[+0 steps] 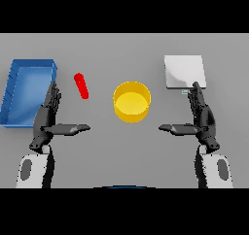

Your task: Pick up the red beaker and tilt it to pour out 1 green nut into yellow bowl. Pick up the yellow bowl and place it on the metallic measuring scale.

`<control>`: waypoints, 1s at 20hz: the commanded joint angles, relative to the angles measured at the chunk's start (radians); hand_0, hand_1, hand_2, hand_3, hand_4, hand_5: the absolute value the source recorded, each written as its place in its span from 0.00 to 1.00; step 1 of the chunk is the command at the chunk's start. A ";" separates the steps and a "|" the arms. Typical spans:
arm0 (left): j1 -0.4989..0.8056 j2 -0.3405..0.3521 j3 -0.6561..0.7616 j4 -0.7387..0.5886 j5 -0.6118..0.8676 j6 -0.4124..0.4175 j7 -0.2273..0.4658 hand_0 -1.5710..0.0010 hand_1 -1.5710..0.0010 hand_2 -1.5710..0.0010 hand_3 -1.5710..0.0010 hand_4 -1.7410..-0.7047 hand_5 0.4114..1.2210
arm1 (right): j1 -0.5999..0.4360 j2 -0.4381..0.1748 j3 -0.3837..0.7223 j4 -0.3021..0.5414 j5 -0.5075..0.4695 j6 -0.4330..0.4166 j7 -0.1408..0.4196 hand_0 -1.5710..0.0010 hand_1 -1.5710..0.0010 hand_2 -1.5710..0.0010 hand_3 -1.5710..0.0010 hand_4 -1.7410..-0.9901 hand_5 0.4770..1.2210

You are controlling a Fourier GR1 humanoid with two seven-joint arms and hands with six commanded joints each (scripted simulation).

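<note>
The red beaker (81, 85) is a slim tilted shape on the table, left of centre. A yellow bowl (131, 101) stands at the middle of the table; I cannot see a nut inside it. At the back right lies the metallic measuring scale (184, 71), a pale square plate. My left hand (47, 116) is open, fingers straight and thumb pointing inward, just left of and below the beaker, not touching it. Held the same way, my right hand (202, 116) is open right of the bowl, its fingertips near the scale's front edge.
A blue tray (19, 105) with raised walls sits at the far left, right beside my left hand. Bare grey table lies between the two hands and in front of the bowl.
</note>
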 commanded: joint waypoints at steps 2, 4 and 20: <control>-0.010 0.001 0.002 0.007 0.001 0.003 0.006 1.00 1.00 1.00 1.00 0.52 0.30 | -0.002 0.003 0.002 0.001 0.002 -0.002 0.002 1.00 1.00 1.00 1.00 0.66 0.27; -0.024 0.001 0.006 0.018 0.001 0.004 0.010 1.00 1.00 1.00 1.00 0.52 0.30 | -0.004 0.007 0.005 0.002 0.005 -0.005 0.003 1.00 1.00 1.00 1.00 0.66 0.27; -0.079 0.056 -0.075 0.053 -0.120 -0.033 0.046 1.00 1.00 1.00 1.00 0.37 0.39 | 0.118 -0.062 0.128 -0.155 0.210 -0.017 -0.105 1.00 1.00 1.00 1.00 0.61 0.27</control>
